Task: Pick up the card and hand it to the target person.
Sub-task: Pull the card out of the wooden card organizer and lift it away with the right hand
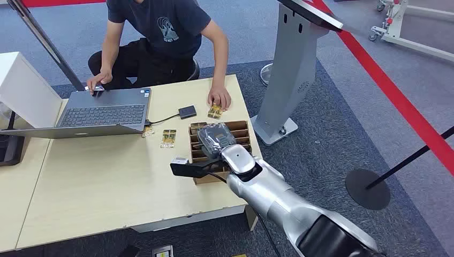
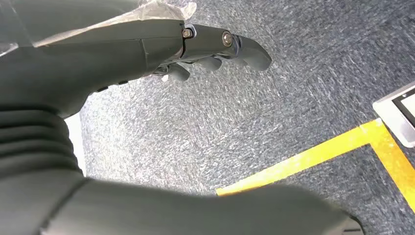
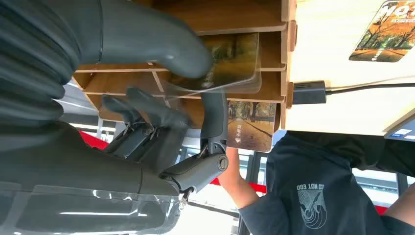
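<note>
Worktop [image 1: 107, 182] carries a slotted wooden organizer [image 1: 242, 127], where the right hand [image 3: 161, 98] pinches the card [image 3: 230, 61] between thumb and finger. Thin, stiff, probably slippery: best pinched across its faces. Left hand [image 2: 215, 49] hangs open, holding nothing.

The worktop [image 1: 107, 182] is pale, matt wood laminate. On it, the card organizer [image 1: 242, 127] looks like raw brown plywood. The card [image 3: 230, 61] gripped by the right hand [image 3: 186, 98] is glossy printed plastic. Below the worktop, the carpet [image 1: 332, 139] is rough grey-blue.
</note>
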